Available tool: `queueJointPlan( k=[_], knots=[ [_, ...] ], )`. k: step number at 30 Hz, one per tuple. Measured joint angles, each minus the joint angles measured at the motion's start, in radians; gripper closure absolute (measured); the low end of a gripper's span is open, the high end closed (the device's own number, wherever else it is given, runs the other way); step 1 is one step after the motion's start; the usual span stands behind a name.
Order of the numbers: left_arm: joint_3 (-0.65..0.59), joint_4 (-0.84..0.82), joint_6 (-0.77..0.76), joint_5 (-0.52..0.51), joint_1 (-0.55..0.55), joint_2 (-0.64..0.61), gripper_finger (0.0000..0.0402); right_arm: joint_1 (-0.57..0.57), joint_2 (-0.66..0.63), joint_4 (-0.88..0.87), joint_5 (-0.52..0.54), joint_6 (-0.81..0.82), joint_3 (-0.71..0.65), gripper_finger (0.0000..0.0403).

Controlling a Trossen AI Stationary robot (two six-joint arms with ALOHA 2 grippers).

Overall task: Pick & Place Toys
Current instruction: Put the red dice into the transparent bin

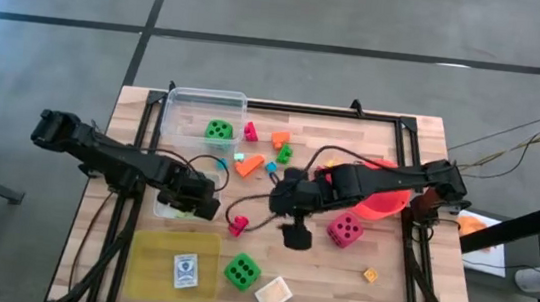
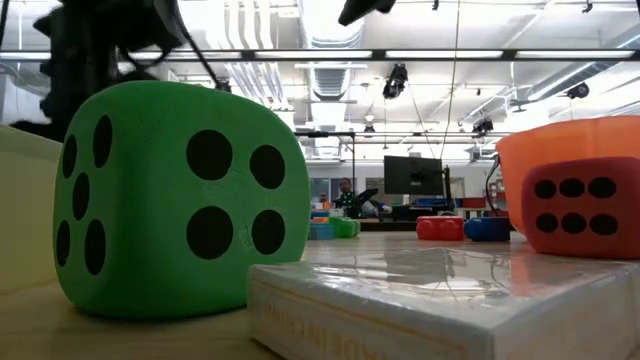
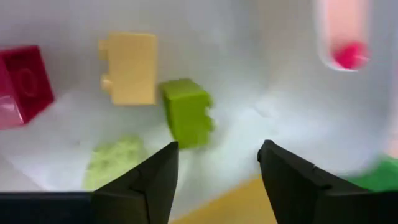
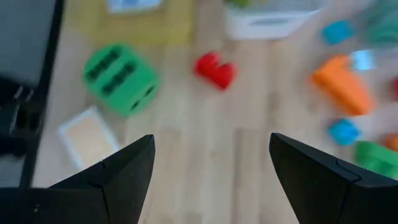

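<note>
My left gripper [image 1: 206,203] [image 3: 217,168] stands open, pointing down into a small clear tub [image 1: 172,207]. In the tub lie a green block [image 3: 186,112], a yellow block [image 3: 129,68] and a dark pink block [image 3: 22,84]; the green one rests on the tub floor just beyond the fingertips, untouched. My right gripper [image 1: 296,236] [image 4: 211,168] hangs open above bare wood at the table's middle. Below and beyond it lie a red block [image 4: 214,70] and a green die [image 4: 120,78]. A pink die [image 1: 345,229] sits beside that arm.
A larger clear tub [image 1: 205,104] at the far edge holds another green die [image 1: 218,128]. Loose orange, green, pink and blue blocks [image 1: 264,155] lie at the far middle. A red-orange bucket [image 1: 390,202] stands right. A yellow tray [image 1: 151,279] with a card and a cream card [image 1: 273,292] lie near.
</note>
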Motion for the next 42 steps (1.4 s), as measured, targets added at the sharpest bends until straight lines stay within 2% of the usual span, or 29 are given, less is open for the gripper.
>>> queueJointPlan(
  k=[3, 13, 17, 22, 28, 35, 39, 42],
  knots=[
    [0.020, 0.000, 0.001, -0.007, -0.009, -0.045, 0.0200, 0.002, 0.000, -0.036, -0.037, -0.019, -0.045, 0.0090],
    [0.068, 0.003, 0.003, -0.062, -0.031, -0.182, 0.0202, 0.005, -0.005, -0.255, -0.034, 0.081, -0.155, 0.0090],
    [0.086, 0.003, 0.003, -0.078, -0.031, -0.205, 0.0202, 0.016, -0.018, -0.282, -0.025, 0.115, -0.199, 0.0090],
    [0.102, 0.009, 0.021, -0.096, -0.031, -0.217, 0.0202, 0.063, -0.078, -0.263, -0.024, 0.054, -0.324, 0.0090],
    [0.108, 0.011, 0.058, -0.113, -0.031, -0.218, 0.0202, 0.149, -0.259, -0.066, -0.023, 0.012, -0.525, 0.0090],
    [0.108, 0.011, 0.076, -0.116, -0.030, -0.218, 0.0202, 0.265, -0.428, -0.056, 0.087, 0.173, -0.680, 0.0090],
    [0.108, 0.010, 0.080, -0.116, -0.030, -0.218, 0.0202, 0.345, -0.441, -0.053, 0.197, 0.110, -0.740, 0.0090],
    [0.108, 0.011, 0.094, -0.116, -0.030, -0.218, 0.0202, 0.376, -0.424, -0.045, 0.240, 0.064, -0.773, 0.0090]
  ],
)
